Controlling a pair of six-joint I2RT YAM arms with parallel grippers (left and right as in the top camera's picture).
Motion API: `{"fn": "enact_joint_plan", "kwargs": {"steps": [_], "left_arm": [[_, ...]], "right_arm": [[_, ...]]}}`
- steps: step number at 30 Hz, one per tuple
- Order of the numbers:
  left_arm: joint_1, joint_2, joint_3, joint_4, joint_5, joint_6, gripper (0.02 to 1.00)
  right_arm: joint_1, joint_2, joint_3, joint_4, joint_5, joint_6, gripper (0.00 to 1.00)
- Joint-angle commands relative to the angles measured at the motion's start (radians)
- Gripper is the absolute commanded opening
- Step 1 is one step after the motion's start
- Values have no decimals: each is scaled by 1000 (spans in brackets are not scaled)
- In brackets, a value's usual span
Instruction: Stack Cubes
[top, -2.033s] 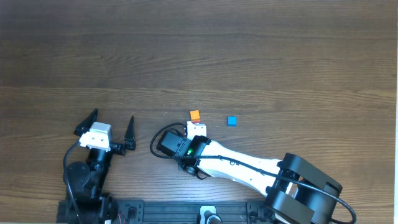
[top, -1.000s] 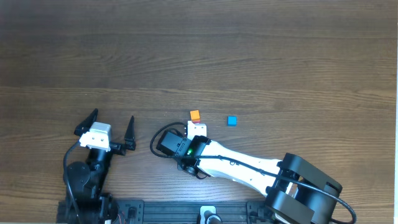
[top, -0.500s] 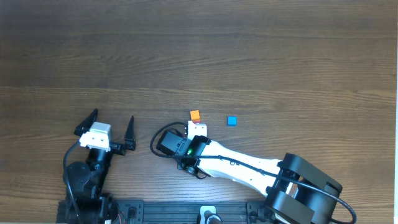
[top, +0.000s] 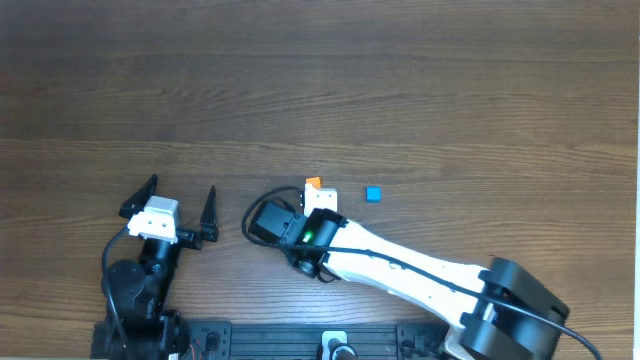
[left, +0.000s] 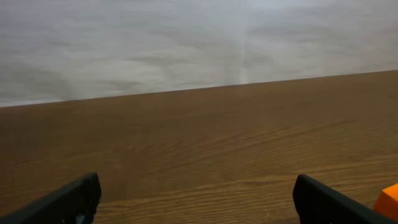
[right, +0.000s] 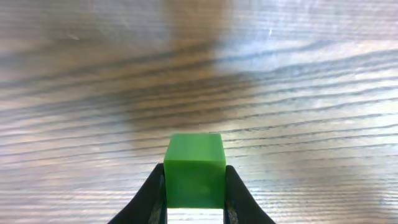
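My right gripper is shut on a green cube, which hangs just above the wooden table over its own shadow. From above, the right gripper sits near the table's middle, right beside a small orange cube that its white head partly covers. A blue cube lies a little to the right of them. My left gripper rests at the near left, open with nothing between its fingers. The orange cube peeks in at the edge of the left wrist view.
The wooden table stretches wide and bare behind the cubes. A pale wall rises beyond the table's far edge in the left wrist view. The right arm's white link lies diagonally across the near middle.
The right arm has risen and shifted slightly up the picture, so its head now covers part of the orange cube. The left arm has kept still.
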Motion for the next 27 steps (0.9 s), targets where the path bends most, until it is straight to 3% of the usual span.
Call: {"fn": "enact_joint_plan", "kwargs": {"steps": [1,9,16,27], "left_arm": [[-4,-6,-6,-1,-6,14,998],[-4,-6,-6,-1,-5,14,996],[-4,-6,-6,-1,-6,14,998],[-4,-6,-6,-1,-6,14,998]], "right_arm": [[-32,-45,104,-61,47,-47,91],[-144,-2,308,-208,46,-177,84],[-216,113,438,-238,-3,-283,51],[-244,245,482,-238,-38,-299,56]]}}
